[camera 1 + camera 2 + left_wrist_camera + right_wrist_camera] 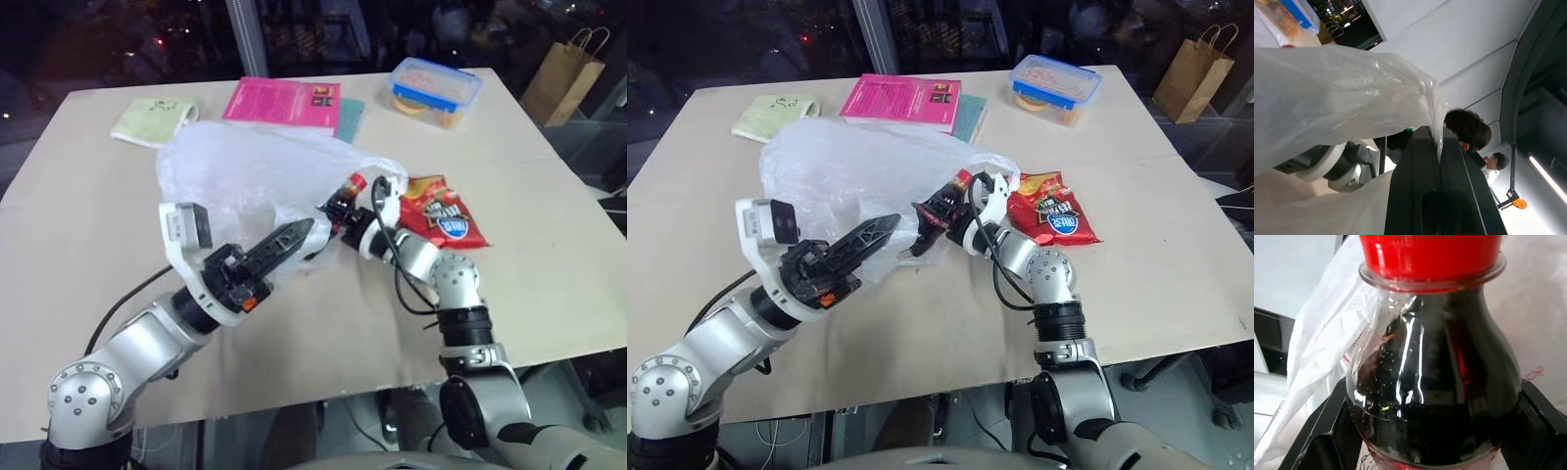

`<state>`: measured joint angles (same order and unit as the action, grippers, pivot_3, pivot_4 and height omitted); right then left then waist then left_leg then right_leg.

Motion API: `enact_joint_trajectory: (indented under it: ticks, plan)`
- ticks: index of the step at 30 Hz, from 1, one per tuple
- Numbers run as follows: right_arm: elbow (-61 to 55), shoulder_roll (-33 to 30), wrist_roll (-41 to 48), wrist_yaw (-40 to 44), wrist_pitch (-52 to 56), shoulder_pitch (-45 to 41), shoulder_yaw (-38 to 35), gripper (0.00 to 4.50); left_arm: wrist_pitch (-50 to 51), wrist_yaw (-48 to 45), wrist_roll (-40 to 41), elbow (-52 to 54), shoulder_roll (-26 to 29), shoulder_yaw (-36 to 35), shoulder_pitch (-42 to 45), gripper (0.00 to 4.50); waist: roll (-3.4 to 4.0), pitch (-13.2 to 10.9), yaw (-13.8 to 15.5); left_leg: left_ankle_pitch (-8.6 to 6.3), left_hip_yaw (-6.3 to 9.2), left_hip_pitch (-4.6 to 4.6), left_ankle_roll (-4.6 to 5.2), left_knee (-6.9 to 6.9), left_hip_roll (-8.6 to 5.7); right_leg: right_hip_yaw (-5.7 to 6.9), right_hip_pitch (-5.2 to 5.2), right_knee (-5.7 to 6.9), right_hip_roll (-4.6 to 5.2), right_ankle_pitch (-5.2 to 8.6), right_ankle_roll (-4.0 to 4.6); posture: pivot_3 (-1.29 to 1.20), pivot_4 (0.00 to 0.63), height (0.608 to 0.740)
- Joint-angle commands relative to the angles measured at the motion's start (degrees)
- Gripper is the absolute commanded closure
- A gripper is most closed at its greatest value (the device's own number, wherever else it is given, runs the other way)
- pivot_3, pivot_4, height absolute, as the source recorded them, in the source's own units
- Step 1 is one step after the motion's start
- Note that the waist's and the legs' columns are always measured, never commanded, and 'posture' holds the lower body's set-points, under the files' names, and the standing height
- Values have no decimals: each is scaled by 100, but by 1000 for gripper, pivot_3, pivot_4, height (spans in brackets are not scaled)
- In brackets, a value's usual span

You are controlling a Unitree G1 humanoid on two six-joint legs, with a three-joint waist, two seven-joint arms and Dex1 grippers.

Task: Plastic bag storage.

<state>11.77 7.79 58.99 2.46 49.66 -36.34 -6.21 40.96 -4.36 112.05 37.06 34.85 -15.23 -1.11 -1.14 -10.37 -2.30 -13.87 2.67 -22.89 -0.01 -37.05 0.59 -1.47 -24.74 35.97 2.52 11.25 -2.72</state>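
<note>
The plastic bag (245, 171), thin, crinkly and translucent white, lies bunched on the table's middle. My left gripper (294, 235) is shut on a fold of its near edge, and the film runs pinched between the black fingers (1420, 176) in the left wrist view. My right gripper (1432, 426) is shut on a dark cola bottle (940, 208) with a red cap (1430, 254). The bottle lies nearly level at the bag's right edge, with bag film (1322, 362) draped beside it. The two grippers are close together, the left just nearer me.
A red snack packet (446, 217) lies right of the bottle. At the table's far edge are a pink book (282, 101), a pale green cloth (152, 117) and a blue-lidded food box (436, 90). A brown paper bag (563, 76) stands beyond the right corner. Two people (1469, 129) stand behind.
</note>
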Motion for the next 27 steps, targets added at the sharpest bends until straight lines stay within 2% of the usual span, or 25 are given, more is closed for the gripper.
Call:
enact_joint_trajectory:
  ticks: [1,5,10,12,14,18,27]
  plan:
    - [-207,454,225,157,-61,-374,-94,1360,-155,-204,95,277,147,-36,-160,4500,1,0,-2,0,-2,0,0,0,0,-2,0,0,0,0,0,0,150,740]
    - [-144,375,226,161,30,-435,-122,1360,-301,-203,95,340,157,-28,-218,4500,0,0,0,0,1,0,0,0,0,1,-1,0,0,0,0,0,150,740]
    - [1507,953,-491,1048,-516,-1670,330,1360,-567,-132,95,498,91,-4,-320,4500,2,-1,-64,0,-16,6,0,0,4,-12,-5,1,-5,-1,-1,0,150,740]
    - [2152,1162,-763,1344,-898,-2199,423,315,-723,-48,95,634,88,64,-350,4500,2,-1,-57,0,-12,8,0,1,9,-10,-4,4,-11,0,0,0,150,740]
    - [2461,1057,-1102,1405,-1292,-2474,517,43,-867,7,95,741,90,90,-397,4500,3,-2,-24,0,-10,5,0,1,9,-9,-5,3,-12,-1,1,0,150,740]
    - [1861,522,-1275,1680,-1072,-2213,706,43,-1017,116,95,718,59,132,-410,4500,0,0,28,-1,-10,1,-1,1,5,-8,-2,-5,-6,-1,1,0,150,740]
    - [-1285,-1294,-1589,1937,24,-592,1142,43,-987,698,95,70,-623,-110,204,4500,-3,3,141,0,2,-2,-1,-7,-2,4,3,-2,3,-1,1,0,150,740]
